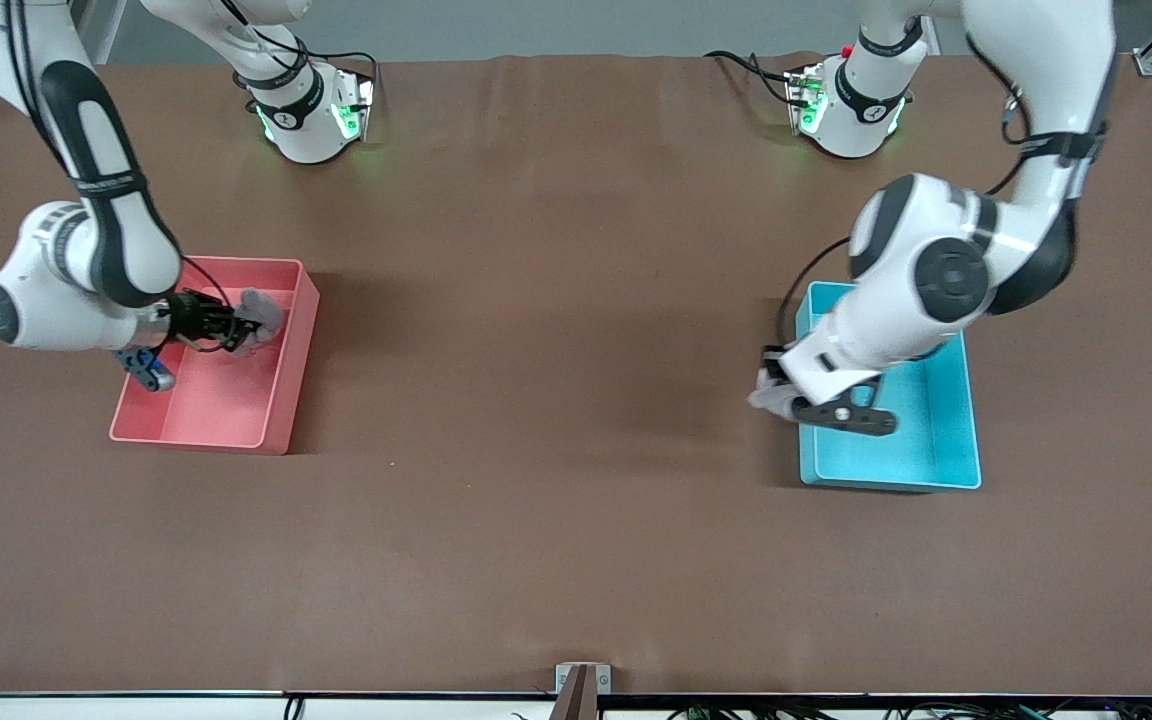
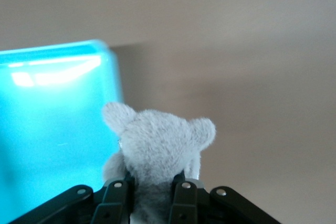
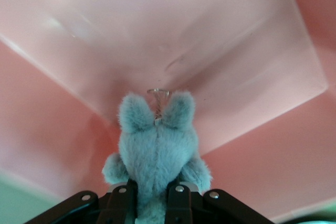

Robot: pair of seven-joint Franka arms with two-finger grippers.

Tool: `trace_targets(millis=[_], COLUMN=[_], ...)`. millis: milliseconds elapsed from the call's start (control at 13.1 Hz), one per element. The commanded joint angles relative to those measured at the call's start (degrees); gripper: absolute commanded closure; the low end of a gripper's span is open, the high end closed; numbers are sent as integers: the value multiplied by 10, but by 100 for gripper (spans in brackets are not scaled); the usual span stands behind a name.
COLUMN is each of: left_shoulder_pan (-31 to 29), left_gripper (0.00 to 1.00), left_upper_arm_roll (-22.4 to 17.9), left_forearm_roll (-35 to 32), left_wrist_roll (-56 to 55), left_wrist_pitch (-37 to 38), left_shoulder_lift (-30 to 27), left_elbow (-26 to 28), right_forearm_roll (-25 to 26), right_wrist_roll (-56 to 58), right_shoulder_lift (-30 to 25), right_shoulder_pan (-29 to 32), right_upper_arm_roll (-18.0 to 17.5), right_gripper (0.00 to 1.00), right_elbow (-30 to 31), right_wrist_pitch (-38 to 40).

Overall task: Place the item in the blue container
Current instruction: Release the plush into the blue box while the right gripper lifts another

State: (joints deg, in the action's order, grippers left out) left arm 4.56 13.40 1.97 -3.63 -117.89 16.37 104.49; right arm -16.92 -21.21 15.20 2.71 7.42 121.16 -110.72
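The left hand [image 1: 774, 398] is clamped on a grey plush toy [image 2: 157, 153], hanging over the blue container's [image 1: 941, 440] rim toward the counter's middle, so the bin lies just sideways. The right hand [image 1: 248, 330] grips another plush toy [image 3: 156, 153] inside the pink bin [image 1: 281, 385].

Lower body of grey plush mouse toy [image 2: 157, 156] hidden between black fingers [image 2: 184, 203] in left wrist view, cut off by frame edge. Light cyan-blue rectangular plastic bin [image 1: 926, 440] partly covered by left arm in front view (one corner only in wrist view, blurred). Second blue-grey plush toy [image 3: 157, 150] likewise cut off below; tiny in front view. Pink rectangular plastic bin [image 1: 286, 350] partly hidden by right arm.
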Motion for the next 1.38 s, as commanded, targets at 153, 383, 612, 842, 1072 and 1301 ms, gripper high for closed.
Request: trace_targets(millis=[153, 383, 612, 842, 1072, 1301], left_shoulder_pan=[-131, -172, -177, -172, -175, -170], left_gripper=[73, 73, 73, 73, 73, 73], left_upper_arm_roll=[5, 4, 4, 4, 4, 4], left_forearm_roll=[-5, -48, -71, -100, -103, -103], left_wrist_roll=[201, 264, 258, 254, 254, 254], left_wrist_pitch=[-20, -59, -83, -121, -131, -131], left_shoulder_lift=[-79, -57, -23, 17, 41, 54], left_elbow=[120, 129, 127, 123, 121, 119], right_forearm_roll=[-6, -14, -40, -44, -35, 9], right_wrist_roll=[-61, -182, -293, -405, -500, -566], right_shoulder_lift=[-3, -11, -24, -21, 3, 54], right_shoulder_pan=[-15, -88, -174, -288, -390, -459], right_upper_arm_roll=[-8, -10, -10, -9, -8, -7], right_gripper=[96, 96, 96, 96, 96, 96], right_elbow=[-129, -139, -137, -135, -136, -141], right_wrist_pitch=[128, 130, 83, -24, -150, -239])
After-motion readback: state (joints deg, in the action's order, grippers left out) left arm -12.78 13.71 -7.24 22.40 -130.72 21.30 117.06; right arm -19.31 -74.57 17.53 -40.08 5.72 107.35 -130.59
